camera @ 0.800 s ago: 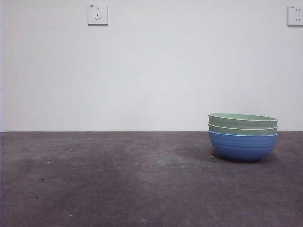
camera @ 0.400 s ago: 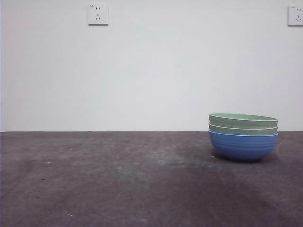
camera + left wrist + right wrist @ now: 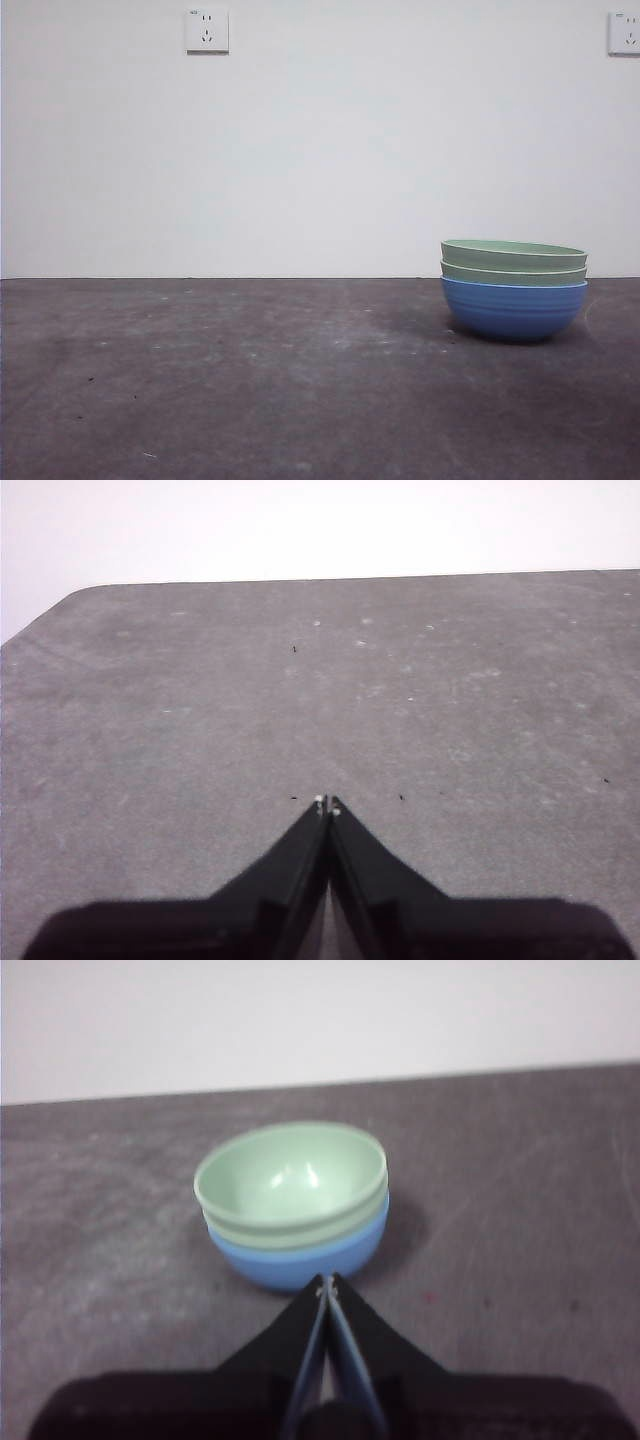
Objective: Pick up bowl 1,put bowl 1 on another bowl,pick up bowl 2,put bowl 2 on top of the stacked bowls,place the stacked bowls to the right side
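Observation:
The stacked bowls stand on the right of the table: the blue ribbed bowl at the bottom, two pale green bowls nested in it, the lower one under the upper one. In the right wrist view the blue bowl carries the green bowls, and my right gripper is shut, empty, its tips just short of the stack. My left gripper is shut over bare table, holding nothing. Neither arm shows in the front view.
The dark grey table reaches back to a white wall carrying two sockets. The left wrist view shows the table's far edge and a rounded corner.

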### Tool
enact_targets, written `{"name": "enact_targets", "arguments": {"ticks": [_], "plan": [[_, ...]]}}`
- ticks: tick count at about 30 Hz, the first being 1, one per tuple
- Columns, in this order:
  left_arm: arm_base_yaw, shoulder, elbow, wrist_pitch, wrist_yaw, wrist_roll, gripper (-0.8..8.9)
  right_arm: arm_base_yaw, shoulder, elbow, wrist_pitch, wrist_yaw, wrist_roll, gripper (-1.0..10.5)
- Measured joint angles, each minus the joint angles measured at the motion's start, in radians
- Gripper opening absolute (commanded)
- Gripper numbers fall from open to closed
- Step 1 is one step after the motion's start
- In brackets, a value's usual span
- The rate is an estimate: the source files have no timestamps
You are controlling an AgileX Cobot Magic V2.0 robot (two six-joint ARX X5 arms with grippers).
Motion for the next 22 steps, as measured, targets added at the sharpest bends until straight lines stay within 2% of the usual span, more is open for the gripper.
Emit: {"name": "enact_targets", "arguments": {"ticks": [8, 14, 22], "plan": [[0.000, 0.000, 0.000, 0.000, 0.000, 0.000, -0.03, 0.000, -0.001, -0.013, -0.006, 0.001, 0.009, 0.0], [0.000, 0.000, 0.000, 0.000, 0.000, 0.000, -0.03, 0.000, -0.001, -0.013, -0.006, 0.001, 0.059, 0.0], [0.000, 0.000, 0.000, 0.000, 0.000, 0.000, -0.03, 0.000, -0.001, -0.013, -0.006, 0.001, 0.070, 0.0]]}}
